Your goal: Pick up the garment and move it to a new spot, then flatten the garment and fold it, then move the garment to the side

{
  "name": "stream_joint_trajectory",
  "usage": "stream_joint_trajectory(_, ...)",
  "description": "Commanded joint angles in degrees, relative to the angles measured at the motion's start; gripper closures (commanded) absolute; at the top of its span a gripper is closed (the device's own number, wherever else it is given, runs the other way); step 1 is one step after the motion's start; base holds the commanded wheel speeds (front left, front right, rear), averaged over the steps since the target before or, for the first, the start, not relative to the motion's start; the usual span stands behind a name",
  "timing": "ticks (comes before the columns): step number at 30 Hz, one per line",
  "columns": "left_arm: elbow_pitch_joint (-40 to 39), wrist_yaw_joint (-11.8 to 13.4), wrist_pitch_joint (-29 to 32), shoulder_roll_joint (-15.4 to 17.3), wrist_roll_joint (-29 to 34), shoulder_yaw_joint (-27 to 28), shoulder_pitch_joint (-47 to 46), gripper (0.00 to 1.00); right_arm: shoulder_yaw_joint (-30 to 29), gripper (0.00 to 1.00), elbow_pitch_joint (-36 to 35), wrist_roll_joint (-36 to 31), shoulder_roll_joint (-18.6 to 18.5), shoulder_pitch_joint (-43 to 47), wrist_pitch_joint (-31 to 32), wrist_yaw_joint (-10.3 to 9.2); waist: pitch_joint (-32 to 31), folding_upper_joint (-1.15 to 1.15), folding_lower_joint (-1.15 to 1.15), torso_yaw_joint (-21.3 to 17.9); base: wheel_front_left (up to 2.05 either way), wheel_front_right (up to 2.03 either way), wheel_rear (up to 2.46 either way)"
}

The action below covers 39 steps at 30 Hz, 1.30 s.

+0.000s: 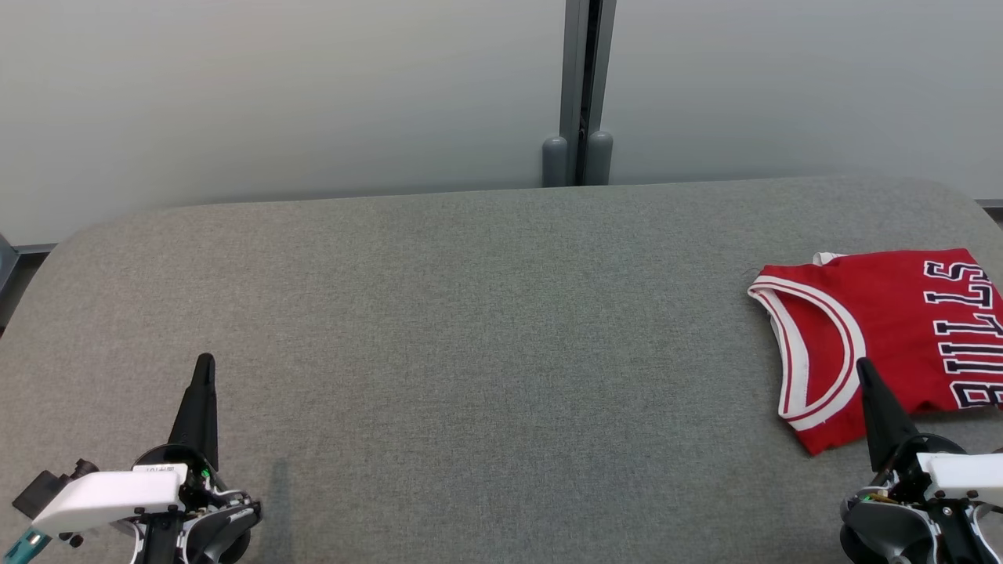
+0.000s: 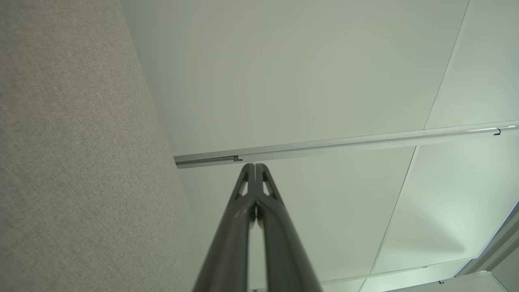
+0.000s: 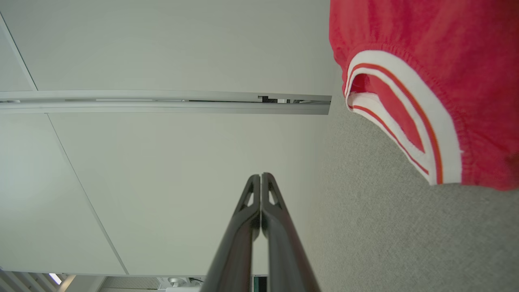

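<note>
1. Head view: a red basketball jersey (image 1: 878, 329) is seen at the right end of the grey fabric-covered table (image 1: 470, 313), its far side cut off by the frame edge.
2. The left gripper (image 1: 205, 362) is held over the table's front left, fingers pressed together, nothing pinched.
3. The right gripper (image 1: 862, 364) is held over the table's front right, just beside the jersey's near hem, fingers likewise pressed together. In the right wrist view no cloth is caught between them.
4. Judged: folding is done and the move to the side is at or near its end.
5. If a further shift is wanted, all layers should be pinched together at the near hem and the jersey slid low over the table, so the fold is not opened. Overhang at the table's right edge should be checked.
6. Jersey: flat, apparently doubled over; white trim with red stripes round an opening; dark "BULLS" lettering turned sideways; a white scrap showing at the far edge.
</note>
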Motion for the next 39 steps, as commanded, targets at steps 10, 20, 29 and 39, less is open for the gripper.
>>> stream_joint_trajectory(10,0.03,-0.3,0.21,0.15,-0.07,0.21,-0.83,1.0,-0.01,1.0,-0.12,0.14,-0.44,-0.5,0.19,0.02,0.0,0.0,0.0,0.0,0.0,0.0,0.0)
stream_joint_trajectory(20,0.03,-0.3,0.2,0.15,-0.07,0.21,-0.83,1.0,0.0,1.0,-0.12,0.14,-0.44,-0.5,0.18,0.02,0.0,0.0,0.0,0.0,0.0,0.0,0.0)
stream_joint_trajectory(29,0.03,-0.3,0.2,0.15,-0.08,0.21,-0.83,1.0,0.0,1.0,-0.12,0.14,-0.44,-0.5,0.18,0.02,0.0,0.0,0.0,0.0,0.0,0.0,0.0)
stream_joint_trajectory(39,0.03,-0.31,0.2,0.15,-0.08,0.21,-0.83,1.0,0.0,1.0,-0.12,0.14,-0.44,-0.5,0.18,0.02,0.0,0.0,0.0,0.0,0.0,0.0,0.0)
